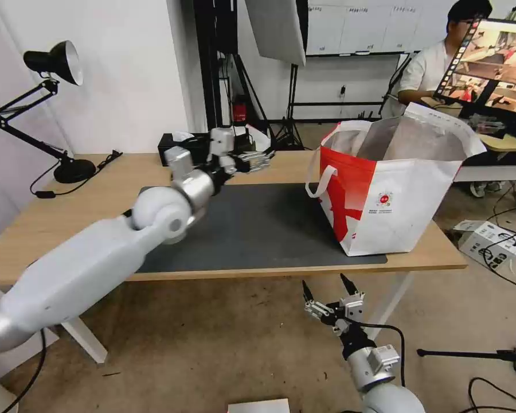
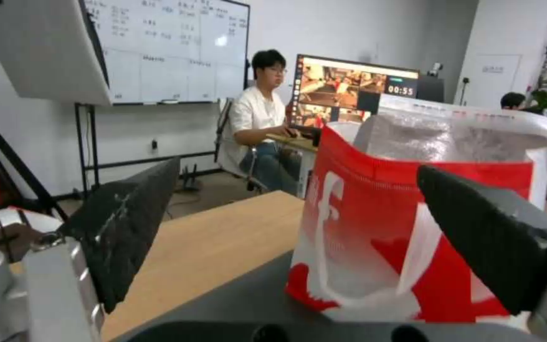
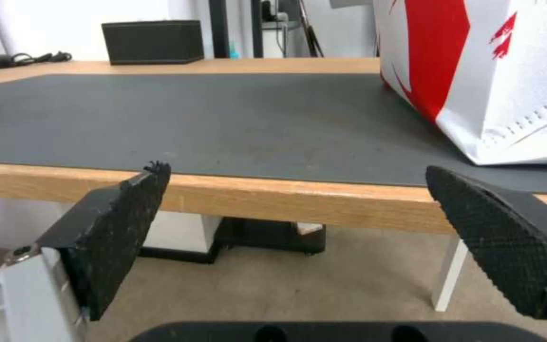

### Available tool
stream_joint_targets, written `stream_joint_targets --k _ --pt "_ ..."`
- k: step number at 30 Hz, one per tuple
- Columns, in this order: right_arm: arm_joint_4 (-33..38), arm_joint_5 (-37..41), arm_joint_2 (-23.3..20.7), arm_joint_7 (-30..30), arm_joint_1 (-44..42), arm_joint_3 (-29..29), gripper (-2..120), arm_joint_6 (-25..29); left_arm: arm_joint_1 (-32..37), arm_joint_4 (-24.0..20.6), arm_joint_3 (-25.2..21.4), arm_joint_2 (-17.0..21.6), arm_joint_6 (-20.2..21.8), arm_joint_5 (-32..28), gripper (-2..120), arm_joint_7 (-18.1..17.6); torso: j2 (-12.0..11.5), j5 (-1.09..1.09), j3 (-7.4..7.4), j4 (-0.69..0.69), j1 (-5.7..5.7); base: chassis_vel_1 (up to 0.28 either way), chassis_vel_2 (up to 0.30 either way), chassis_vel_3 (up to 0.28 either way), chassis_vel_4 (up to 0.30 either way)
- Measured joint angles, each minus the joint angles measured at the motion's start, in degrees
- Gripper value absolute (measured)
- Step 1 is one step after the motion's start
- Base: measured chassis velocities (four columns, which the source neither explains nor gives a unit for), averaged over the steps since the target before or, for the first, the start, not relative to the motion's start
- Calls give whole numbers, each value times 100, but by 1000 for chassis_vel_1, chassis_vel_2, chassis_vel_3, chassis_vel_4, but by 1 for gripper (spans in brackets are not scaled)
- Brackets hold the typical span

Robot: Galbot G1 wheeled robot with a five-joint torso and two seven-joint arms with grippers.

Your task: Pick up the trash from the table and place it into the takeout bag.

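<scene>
The takeout bag, white and red with a foil lining, stands open and upright on the right end of the table; it also fills the near right of the left wrist view and the right wrist view. The dark grey mat lies bare but for the bag. The trash is out of view. My left gripper hovers over the table's back edge, left of the bag, open with nothing between its fingers. My right gripper hangs open in front of the table's front edge, facing the mat.
A black tissue box sits at the back of the table behind my left wrist, also seen as the black tissue box. A black desk lamp stands at the far left corner. A white box and cables lie on the floor at the right.
</scene>
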Motion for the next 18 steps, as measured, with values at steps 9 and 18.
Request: stream_joint_targets --k 9,18 --pt "0 0 0 0 0 0 100 0 1458 -189 -1264 79 -11 655 100 490 -1 0 1 -1 0 0 0 0 0" --pt "0 0 -1 0 0 0 100 0 2644 -375 -2226 76 -18 1045 100 987 -1 0 0 0 0 0 0 0 0"
